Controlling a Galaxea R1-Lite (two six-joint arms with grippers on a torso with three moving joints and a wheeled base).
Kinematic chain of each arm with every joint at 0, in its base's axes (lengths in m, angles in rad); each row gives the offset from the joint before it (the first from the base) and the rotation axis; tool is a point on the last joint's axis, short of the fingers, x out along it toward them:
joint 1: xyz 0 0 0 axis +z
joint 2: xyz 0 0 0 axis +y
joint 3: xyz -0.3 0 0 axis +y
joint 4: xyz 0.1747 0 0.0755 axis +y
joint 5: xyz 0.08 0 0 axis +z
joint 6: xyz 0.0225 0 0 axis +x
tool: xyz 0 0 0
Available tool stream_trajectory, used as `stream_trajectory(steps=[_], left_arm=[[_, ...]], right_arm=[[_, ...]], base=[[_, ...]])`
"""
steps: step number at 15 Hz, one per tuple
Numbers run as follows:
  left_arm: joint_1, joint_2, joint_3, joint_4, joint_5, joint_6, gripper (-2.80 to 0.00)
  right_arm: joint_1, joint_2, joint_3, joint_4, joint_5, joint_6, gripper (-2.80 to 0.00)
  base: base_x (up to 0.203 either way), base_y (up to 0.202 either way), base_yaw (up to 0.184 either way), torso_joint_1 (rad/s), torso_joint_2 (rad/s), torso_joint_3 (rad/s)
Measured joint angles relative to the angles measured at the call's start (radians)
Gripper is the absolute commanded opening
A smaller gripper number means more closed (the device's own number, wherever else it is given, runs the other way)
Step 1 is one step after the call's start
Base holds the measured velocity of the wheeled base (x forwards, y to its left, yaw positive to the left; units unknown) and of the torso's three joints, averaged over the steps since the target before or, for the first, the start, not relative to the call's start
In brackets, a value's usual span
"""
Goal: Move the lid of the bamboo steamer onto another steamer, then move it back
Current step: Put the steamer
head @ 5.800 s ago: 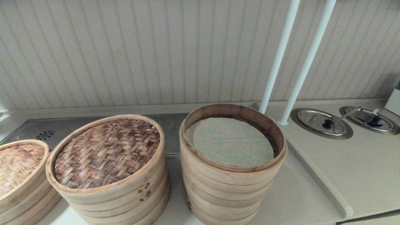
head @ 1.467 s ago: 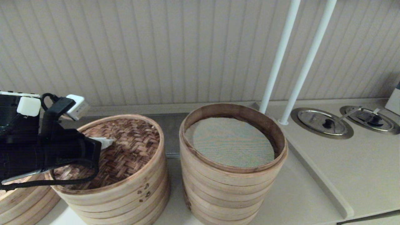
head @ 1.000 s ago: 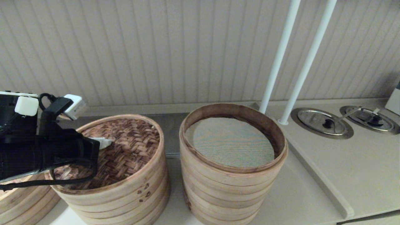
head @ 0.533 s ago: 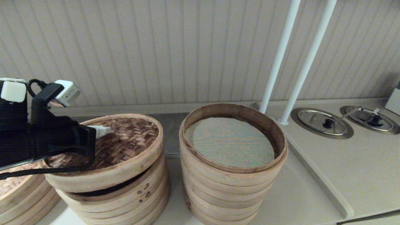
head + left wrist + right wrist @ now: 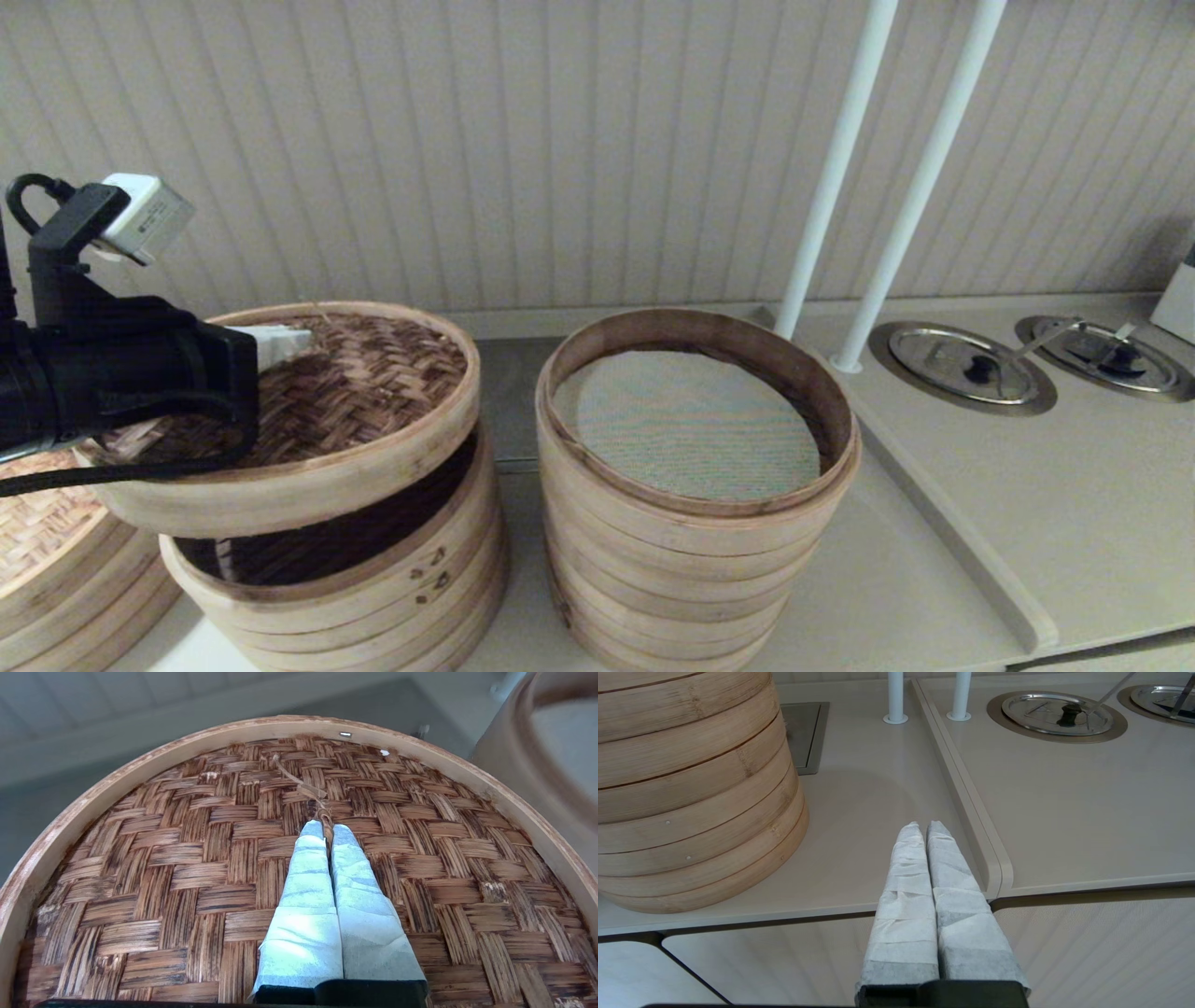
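Note:
The dark herringbone-woven bamboo steamer lid point(image 5: 373, 401) with its pale hoop rim hangs tilted above the shorter steamer stack point(image 5: 392, 579), whose dark inside now shows. My left gripper point(image 5: 297, 342) is shut on the small fibre loop handle point(image 5: 324, 817) at the lid's middle point(image 5: 196, 858). To the right stands the tallest steamer point(image 5: 691, 560) with a dark inner rim and grey-green mesh liner point(image 5: 686, 425), uncovered. My right gripper point(image 5: 923, 828) hangs shut and holding nothing off the counter's front edge, beside that tall stack point(image 5: 686, 784).
A paler-woven lid point(image 5: 37, 532) sits on a third stack at far left. Two white poles point(image 5: 868, 187) rise behind the tall steamer. Two round metal covers point(image 5: 962, 364) are set in the raised counter at right. A ribbed wall runs along the back.
The left arm came in, shut on the lid's loop, and over the last second has raised the lid off the shorter stack, tilting it and opening a gap.

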Motion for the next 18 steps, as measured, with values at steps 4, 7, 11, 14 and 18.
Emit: stream_trajectory(steps=[4, 7, 11, 14, 18], left_arm=[[-0.054, -0.009, -0.077, 0.03, 0.004, -0.003, -2.8], [-0.109, -0.003, -0.174, 0.117, 0.01, -0.006, -2.8], [-0.249, 0.016, -0.304, 0.204, 0.057, -0.008, -2.8], [-0.354, 0.076, -0.394, 0.211, 0.15, -0.004, -2.8], [-0.484, 0.201, -0.505, 0.204, 0.253, -0.002, -2.8]], right_arm=[[0.0, 0.0, 0.0, 0.0, 0.0, 0.0, -2.8], [0.0, 0.0, 0.0, 0.0, 0.0, 0.0, -2.8], [0.0, 0.0, 0.0, 0.0, 0.0, 0.0, -2.8], [0.0, 0.0, 0.0, 0.0, 0.0, 0.0, -2.8], [0.0, 0.0, 0.0, 0.0, 0.0, 0.0, -2.8]], base=[[0.0, 0.0, 0.0, 0.0, 0.0, 0.0], [0.0, 0.0, 0.0, 0.0, 0.0, 0.0], [0.0, 0.0, 0.0, 0.0, 0.0, 0.0], [0.0, 0.0, 0.0, 0.0, 0.0, 0.0], [0.0, 0.0, 0.0, 0.0, 0.0, 0.0]])
